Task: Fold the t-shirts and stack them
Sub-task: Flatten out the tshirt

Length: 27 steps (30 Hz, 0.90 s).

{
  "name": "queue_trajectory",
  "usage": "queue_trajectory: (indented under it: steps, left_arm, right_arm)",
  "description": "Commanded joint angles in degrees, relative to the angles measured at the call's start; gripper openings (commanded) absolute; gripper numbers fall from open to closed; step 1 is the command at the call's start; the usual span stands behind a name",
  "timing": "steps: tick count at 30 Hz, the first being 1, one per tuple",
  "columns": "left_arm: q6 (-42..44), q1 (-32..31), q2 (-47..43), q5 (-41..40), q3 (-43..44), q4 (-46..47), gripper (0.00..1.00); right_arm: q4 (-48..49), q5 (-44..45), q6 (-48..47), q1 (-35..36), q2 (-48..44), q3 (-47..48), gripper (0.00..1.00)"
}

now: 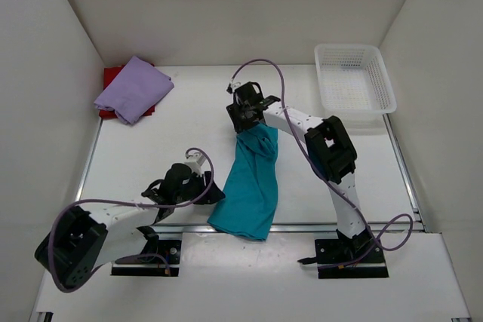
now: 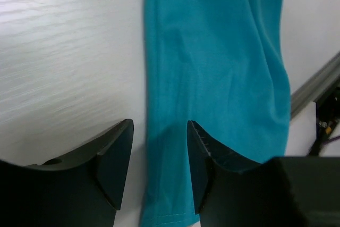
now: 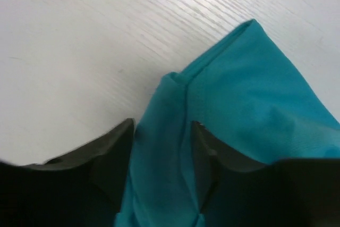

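Note:
The teal t-shirt (image 1: 249, 186) lies as a long narrow strip down the middle of the table, its near end hanging over the front rail. At its far end my right gripper (image 1: 245, 115) stands open, and in the right wrist view a bunched fold of the teal shirt (image 3: 255, 89) lies between the parted fingers (image 3: 114, 155). My left gripper (image 1: 209, 188) is open low at the strip's left edge, which runs between its jaws in the left wrist view (image 2: 159, 152). The lavender t-shirt (image 1: 134, 88) lies folded on the red t-shirt (image 1: 112, 77) in the far left corner.
A white mesh basket (image 1: 353, 81) stands at the back right. White walls close in the table (image 1: 151, 148) on three sides. A metal rail (image 1: 317, 225) runs along the front edge, with both arm bases in front of it.

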Motion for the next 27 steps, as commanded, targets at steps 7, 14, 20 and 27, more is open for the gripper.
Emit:
queue_trajectory:
  steps: [7,14,20,27]
  left_arm:
    - [0.9,-1.9,7.6,6.3,1.2,1.6,0.14]
    - [2.3,6.6,3.0,7.2,13.7,-4.7,0.0]
    - [0.3,18.1,6.1,9.2,31.3,-8.1,0.0]
    - [-0.6,32.1,5.4,8.4,52.7,-14.7,0.0]
  right_arm:
    - [-3.8,5.6,0.1,-0.3,-1.8,5.8,0.0]
    - [-0.9,-6.3,3.5,-8.8,-15.7,9.2,0.0]
    - [-6.7,-20.4,8.6,-18.7,-13.2,30.2,0.0]
    - [-6.4,-29.1,12.2,-25.9,-15.7,41.3,0.0]
